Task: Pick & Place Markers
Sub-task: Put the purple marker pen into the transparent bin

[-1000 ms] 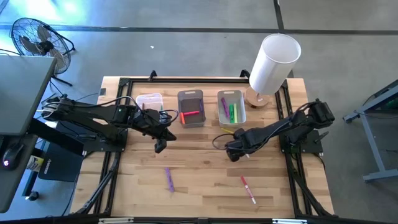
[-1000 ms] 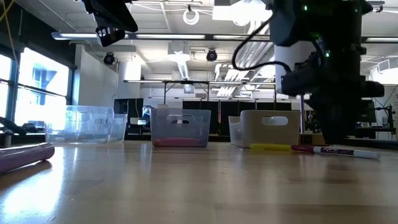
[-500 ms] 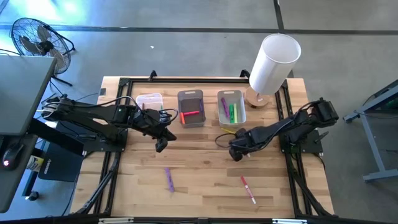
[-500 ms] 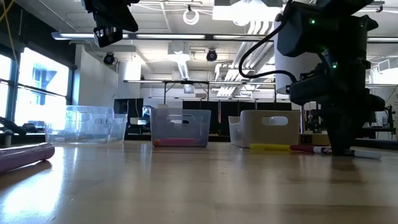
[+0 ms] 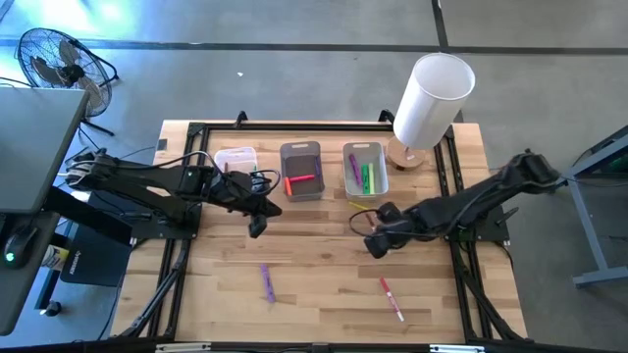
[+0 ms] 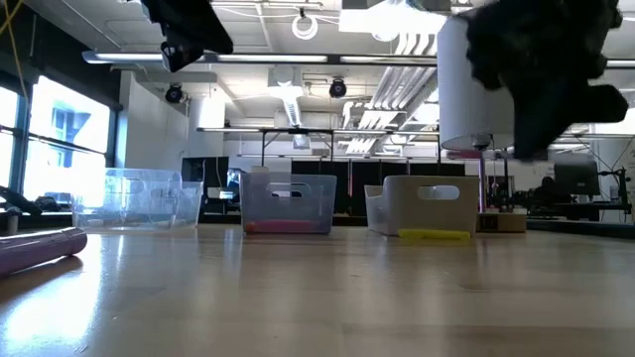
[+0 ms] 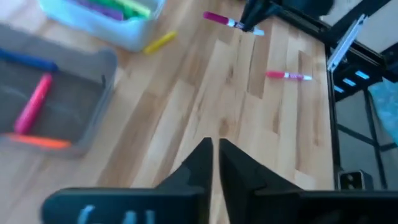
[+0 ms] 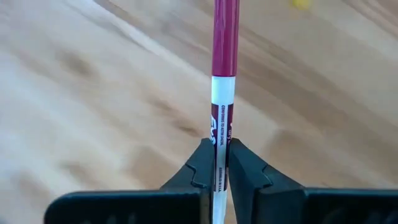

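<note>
I am logging the right gripper (image 8: 219, 163) pinching a magenta-capped white-barrelled marker (image 8: 222, 81) above the bare wooden table (image 5: 324, 275), in front of the pale bin of green markers (image 5: 364, 169). I am noting the left gripper (image 7: 215, 163), fingers pressed together and holding nothing, hanging near the grey bin (image 5: 300, 171); purple marker (image 5: 267, 282) and red marker (image 5: 391, 298) are lying loose.

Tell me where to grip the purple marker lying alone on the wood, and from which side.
Grip the purple marker at mid-barrel, from straight above, closing across its thin width: it lies flat with bare wood on both sides. The right gripper holds a pink marker.
</note>
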`<state>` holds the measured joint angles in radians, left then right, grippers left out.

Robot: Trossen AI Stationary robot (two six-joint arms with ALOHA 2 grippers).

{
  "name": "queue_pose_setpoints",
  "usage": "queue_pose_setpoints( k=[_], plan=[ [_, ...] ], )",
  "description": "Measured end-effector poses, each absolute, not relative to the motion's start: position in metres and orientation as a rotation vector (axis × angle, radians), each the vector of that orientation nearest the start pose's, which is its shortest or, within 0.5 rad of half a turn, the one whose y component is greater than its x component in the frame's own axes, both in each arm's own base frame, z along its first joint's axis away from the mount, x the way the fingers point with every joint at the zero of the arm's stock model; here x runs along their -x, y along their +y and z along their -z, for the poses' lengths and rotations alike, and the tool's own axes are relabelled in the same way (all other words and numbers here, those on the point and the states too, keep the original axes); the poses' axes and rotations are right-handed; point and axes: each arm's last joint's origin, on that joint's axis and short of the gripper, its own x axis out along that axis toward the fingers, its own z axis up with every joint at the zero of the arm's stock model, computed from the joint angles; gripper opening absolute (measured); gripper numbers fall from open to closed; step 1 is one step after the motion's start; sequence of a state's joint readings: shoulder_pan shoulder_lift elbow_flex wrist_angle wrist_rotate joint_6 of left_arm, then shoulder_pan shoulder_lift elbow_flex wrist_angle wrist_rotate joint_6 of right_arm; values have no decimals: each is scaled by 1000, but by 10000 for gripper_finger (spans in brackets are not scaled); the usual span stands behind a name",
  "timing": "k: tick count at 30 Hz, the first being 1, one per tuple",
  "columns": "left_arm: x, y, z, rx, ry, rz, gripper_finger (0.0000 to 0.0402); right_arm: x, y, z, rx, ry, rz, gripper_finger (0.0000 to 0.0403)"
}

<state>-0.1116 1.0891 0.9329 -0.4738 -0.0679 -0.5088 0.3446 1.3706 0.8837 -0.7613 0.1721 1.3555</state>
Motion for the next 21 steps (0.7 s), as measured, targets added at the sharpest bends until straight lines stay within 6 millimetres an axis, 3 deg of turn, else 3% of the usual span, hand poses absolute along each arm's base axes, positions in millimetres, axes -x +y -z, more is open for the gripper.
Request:
queue_pose_setpoints(
  k=[5,11,16,21],
  plan=[
    [-245,-24,-301,368,520,-128,98,-228,84,-243,-779,696,587,15],
    [-282,-28,-306,349,273,-65,169,-247,84,-283,-601,297,441,15],
    [-299,-31,-321,362,80,8,181,-260,80,-307,-517,92,357,16],
    [-310,-32,-337,332,10,20,181,-264,74,-315,-490,37,320,15]
  ],
)
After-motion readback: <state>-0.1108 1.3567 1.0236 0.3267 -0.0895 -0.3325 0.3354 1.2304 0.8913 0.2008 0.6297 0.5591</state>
